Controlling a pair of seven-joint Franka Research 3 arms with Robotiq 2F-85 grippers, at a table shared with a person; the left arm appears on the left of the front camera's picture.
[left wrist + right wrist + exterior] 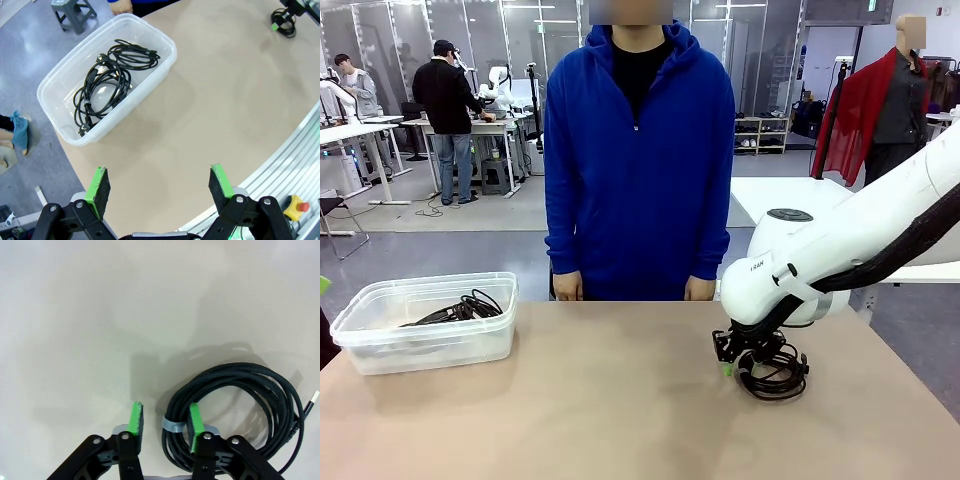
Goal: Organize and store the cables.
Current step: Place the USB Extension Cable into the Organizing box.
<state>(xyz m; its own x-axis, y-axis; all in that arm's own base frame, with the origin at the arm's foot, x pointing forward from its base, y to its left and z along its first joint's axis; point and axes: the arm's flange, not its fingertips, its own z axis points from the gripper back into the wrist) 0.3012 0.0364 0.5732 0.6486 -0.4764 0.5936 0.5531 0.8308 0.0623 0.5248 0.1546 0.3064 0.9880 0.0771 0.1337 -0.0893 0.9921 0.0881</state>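
Standing by the beige counter [620, 410], I see a loose black coiled cable [775, 376] lying flat towards 4 o'clock. The white right arm bends down over it, and the right end effector [728, 358] sits at the coil's 9 o'clock edge, touching the counter or just above it.

From the right wrist view, the right end effector [165, 419] stands about half open. Its two green pads straddle the part of the black coiled cable [235, 410] that is bound by a small grey tie [172, 424]. One pad rests inside the ring, close against the bundle. The other stands outside it, with a strip of bare counter between pad and cord, so nothing is pinched. A small plug end pokes out at the coil's 3 o'clock side in that view.

Over at 9 o'clock on the counter sits a clear rectangular plastic tub [380, 345]. Two more coiled black cables [107, 85] lie inside it on the bottom, touching one another.

The left end effector [160, 187] hangs high above the counter's near edge with its green-padded fingers spread wide and holding nothing. The tub is at its 11 o'clock.

A person in a blue hooded top [638, 150] stands at 12 o'clock behind the counter, both hands hanging at the far edge.
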